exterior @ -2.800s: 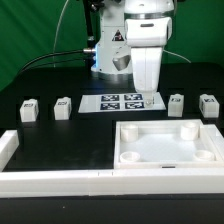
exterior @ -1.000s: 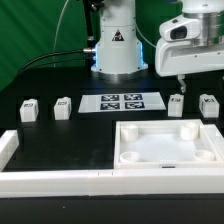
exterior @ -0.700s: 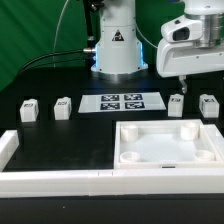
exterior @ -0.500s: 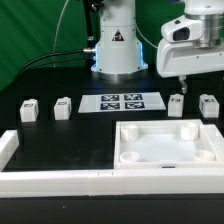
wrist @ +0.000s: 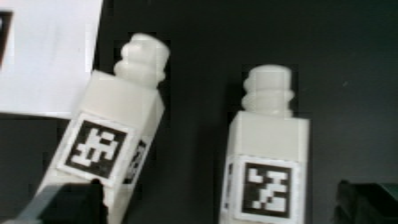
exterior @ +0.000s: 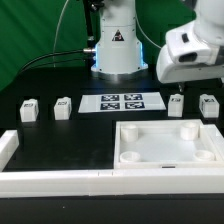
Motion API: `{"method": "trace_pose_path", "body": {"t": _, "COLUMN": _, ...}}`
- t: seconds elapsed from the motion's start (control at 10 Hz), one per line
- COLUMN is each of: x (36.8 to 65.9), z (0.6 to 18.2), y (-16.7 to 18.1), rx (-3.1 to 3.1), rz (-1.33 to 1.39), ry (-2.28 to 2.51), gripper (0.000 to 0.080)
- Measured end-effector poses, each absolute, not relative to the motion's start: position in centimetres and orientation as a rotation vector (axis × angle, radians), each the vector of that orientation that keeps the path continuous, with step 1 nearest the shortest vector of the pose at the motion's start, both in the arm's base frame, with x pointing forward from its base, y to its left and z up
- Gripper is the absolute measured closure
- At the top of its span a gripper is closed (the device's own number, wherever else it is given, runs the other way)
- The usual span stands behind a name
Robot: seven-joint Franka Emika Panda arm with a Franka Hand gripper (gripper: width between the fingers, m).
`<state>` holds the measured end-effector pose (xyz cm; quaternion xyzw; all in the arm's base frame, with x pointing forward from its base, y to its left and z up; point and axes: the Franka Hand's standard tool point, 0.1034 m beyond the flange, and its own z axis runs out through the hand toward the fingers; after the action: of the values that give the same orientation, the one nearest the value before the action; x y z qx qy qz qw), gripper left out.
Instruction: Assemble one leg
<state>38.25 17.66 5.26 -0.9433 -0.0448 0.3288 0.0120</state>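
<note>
Four small white legs lie in a row on the black table: two at the exterior view's left (exterior: 28, 109) (exterior: 62, 106) and two at its right (exterior: 176, 103) (exterior: 208, 104). My gripper (exterior: 180, 88) hangs just above the two right legs. In the wrist view these two legs (wrist: 116, 120) (wrist: 267, 145) lie side by side, each with a peg at one end and a square tag at the other. My gripper (wrist: 217, 205) is open and holds nothing. Its dark fingertips (wrist: 63, 203) sit wide apart at the tagged ends, above the legs and apart from them.
The marker board (exterior: 122, 102) lies at the table's middle and shows at a corner of the wrist view (wrist: 45, 60). A large white square tray-like piece (exterior: 170, 150) with corner holes lies in front. A white ledge (exterior: 50, 180) runs along the front left. The robot base (exterior: 115, 45) stands behind.
The arm swung from above the marker board to the exterior view's right, then tilted over the two right legs. The legs have not moved.
</note>
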Motion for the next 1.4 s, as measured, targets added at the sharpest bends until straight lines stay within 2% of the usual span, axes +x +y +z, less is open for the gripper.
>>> {"method": "trace_pose_path", "body": {"t": 0.2, "x": 38.6, "z": 5.2, "y": 18.3, "rx": -2.885, "rz": 1.195, "ry": -0.14, "gripper": 0.015}}
{"method": "trace_pose_path", "body": {"t": 0.4, "x": 39.3, "z": 4.8, "y": 18.7, "rx": -2.888, "rz": 1.171, "ry": -0.141, "gripper": 0.015}}
{"method": "trace_pose_path", "body": {"t": 0.8, "x": 39.0, "z": 2.8, "y": 19.1, "rx": -2.856, "rz": 1.248, "ry": -0.146, "gripper": 0.015}}
{"method": "trace_pose_path", "body": {"t": 0.9, "x": 37.9, "z": 2.7, "y": 18.9, "rx": -2.79, "rz": 1.417, "ry": -0.156, "gripper": 0.015}}
{"method": "trace_pose_path", "body": {"t": 1.0, "x": 38.3, "z": 1.9, "y": 19.1, "rx": -2.761, "rz": 1.465, "ry": -0.156, "gripper": 0.015}}
{"method": "trace_pose_path", "body": {"t": 1.4, "x": 38.2, "z": 1.2, "y": 19.1, "rx": -2.754, "rz": 1.473, "ry": -0.153, "gripper": 0.015}}
